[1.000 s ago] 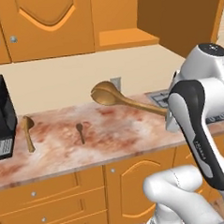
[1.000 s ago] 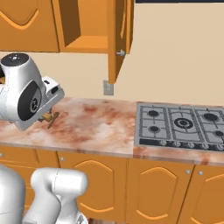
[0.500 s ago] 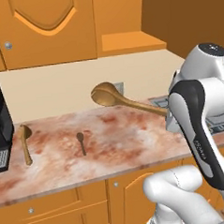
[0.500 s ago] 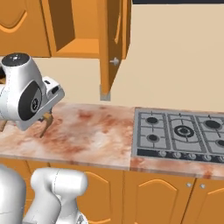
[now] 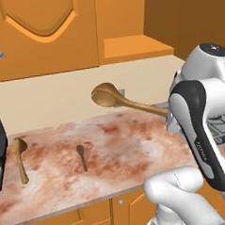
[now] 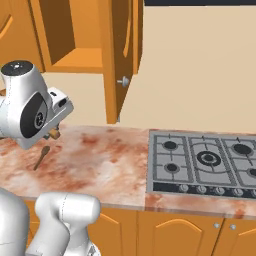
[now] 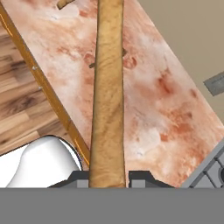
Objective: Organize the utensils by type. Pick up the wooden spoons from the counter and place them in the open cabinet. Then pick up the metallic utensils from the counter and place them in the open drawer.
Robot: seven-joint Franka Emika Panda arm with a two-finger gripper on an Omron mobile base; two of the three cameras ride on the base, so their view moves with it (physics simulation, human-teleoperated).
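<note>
Though tips hidden, wooden spoon (image 7: 107,109) between fingers (image 7: 142,178).

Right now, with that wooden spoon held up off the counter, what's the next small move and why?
Probably raise the wooden spoon toward the open cabinet's shelf. The gripper has its jaws shut on the handle, the spoon is clear above the counter, and the shelf sits higher, behind it. A second wooden spoon and a small wooden spoon wait on the counter.

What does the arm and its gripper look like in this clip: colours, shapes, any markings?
The arm has glossy white, rounded shells with dark grey to black curved bands at the joints. A round joint cap on top carries a small dark disc, and another joint shows a dark circular face. The gripper has two small, dark grey, blocky fingertips. No cables are visible, but small lettering is.
</note>
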